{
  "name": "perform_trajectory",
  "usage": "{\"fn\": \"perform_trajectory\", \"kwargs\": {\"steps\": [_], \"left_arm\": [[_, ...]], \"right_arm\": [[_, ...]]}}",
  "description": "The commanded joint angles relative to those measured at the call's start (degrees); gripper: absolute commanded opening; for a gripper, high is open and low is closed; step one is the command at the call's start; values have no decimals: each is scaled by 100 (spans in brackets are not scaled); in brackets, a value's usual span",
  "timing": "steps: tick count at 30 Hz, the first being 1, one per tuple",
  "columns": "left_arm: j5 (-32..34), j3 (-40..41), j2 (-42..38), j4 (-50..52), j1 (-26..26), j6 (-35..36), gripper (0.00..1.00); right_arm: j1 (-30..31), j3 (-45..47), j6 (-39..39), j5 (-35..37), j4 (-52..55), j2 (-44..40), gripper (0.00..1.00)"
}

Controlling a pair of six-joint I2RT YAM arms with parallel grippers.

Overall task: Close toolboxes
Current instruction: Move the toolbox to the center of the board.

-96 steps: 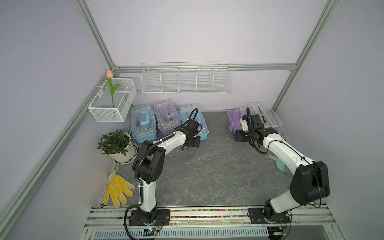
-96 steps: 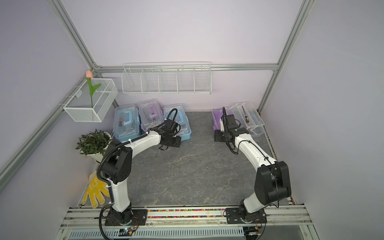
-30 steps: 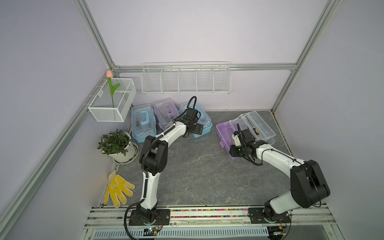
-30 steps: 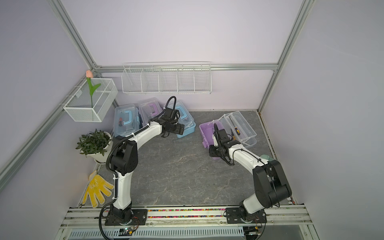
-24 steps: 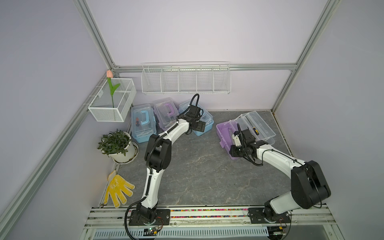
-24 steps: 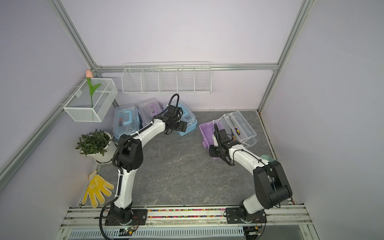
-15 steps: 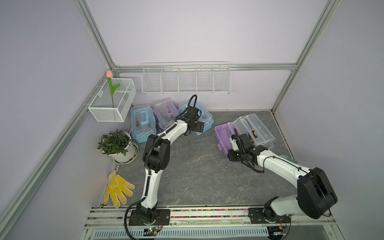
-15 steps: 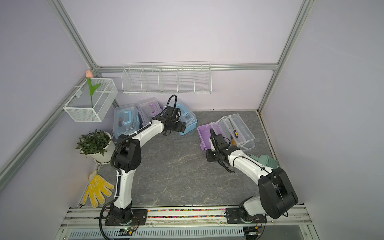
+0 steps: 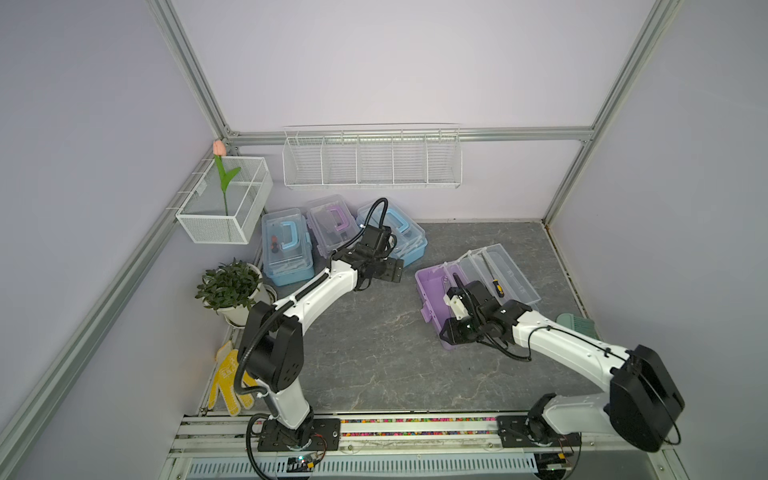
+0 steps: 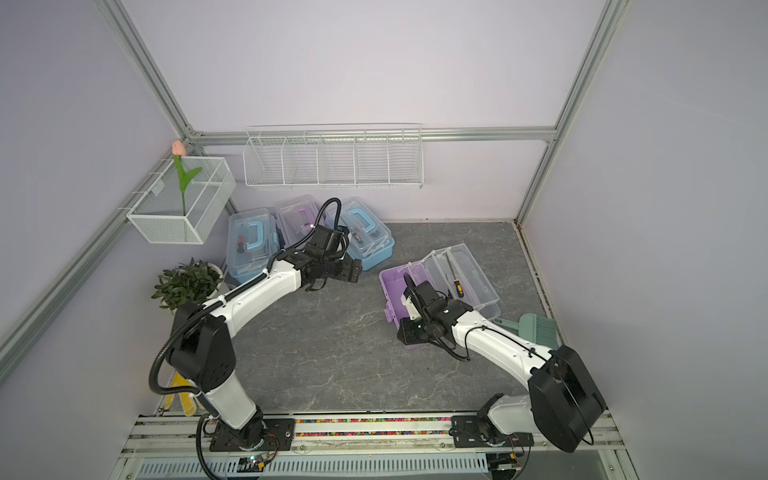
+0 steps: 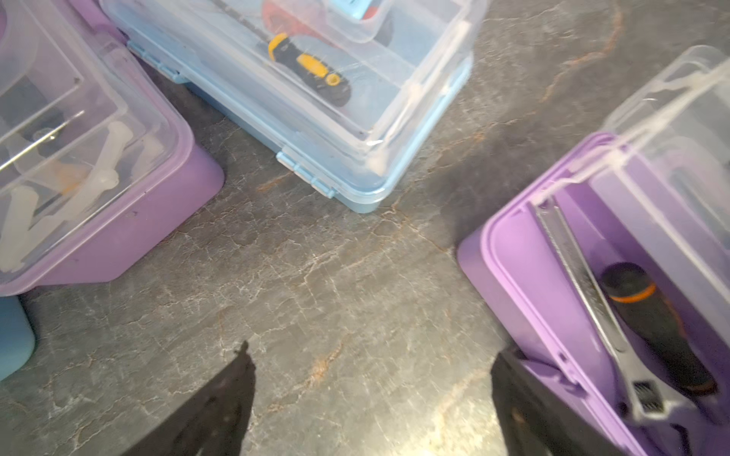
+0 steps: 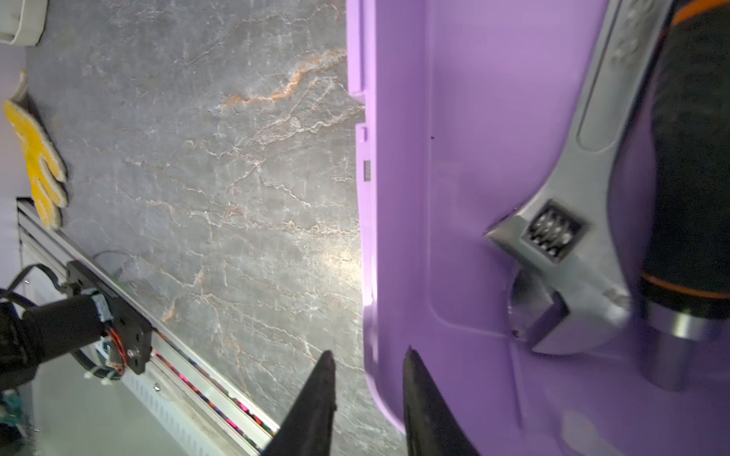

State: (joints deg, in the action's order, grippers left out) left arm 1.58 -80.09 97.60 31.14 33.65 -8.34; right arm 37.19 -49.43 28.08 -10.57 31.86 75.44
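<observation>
The near wall of the purple toolbox (image 9: 432, 282) is loosely straddled by the right gripper (image 12: 368, 351); the left gripper (image 11: 371, 349) is spread, empty.

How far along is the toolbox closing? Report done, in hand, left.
Done: the corner light-blue toolbox, middle purple toolbox and second light-blue toolbox have lids down. In hand: the right gripper, jaws apart, straddles the near rim of the open purple toolbox; the left gripper hangs open over the floor. Left: fold its clear trays shut and latch.
</observation>
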Motion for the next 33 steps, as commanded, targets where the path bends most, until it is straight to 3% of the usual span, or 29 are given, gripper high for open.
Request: {"fn": "perform_trajectory", "kwargs": {"steps": [1,7,9,14,21,28,33], "left_arm": [[-557,171,-8,-103,18,-54,91],[-1012,-299,693,-363,75,2,86],[-1060,-487,888,-333,138,21,86],[-860,-345,629,-91,203,118,86],[-587,633,-469,299,203,128,86],[-730,897,-782,72,204,-6,90],[-846,735,-685,-80,203,14,92]], "right_arm": [[-470,-379,-94,143,864,-332,49],[-2311,-644,-366,356,893,-828,62],[-3074,-965,-545,260,663,-501,62],[-4033,-2075,-1020,219,705,917,67],[-4100,-3122,-1772,492,754,1979,83],[-4022,-3942,-2418,-878,1210,2947,84],[-3517,-3857,-3011,-1275,1423,3033,82]]}}
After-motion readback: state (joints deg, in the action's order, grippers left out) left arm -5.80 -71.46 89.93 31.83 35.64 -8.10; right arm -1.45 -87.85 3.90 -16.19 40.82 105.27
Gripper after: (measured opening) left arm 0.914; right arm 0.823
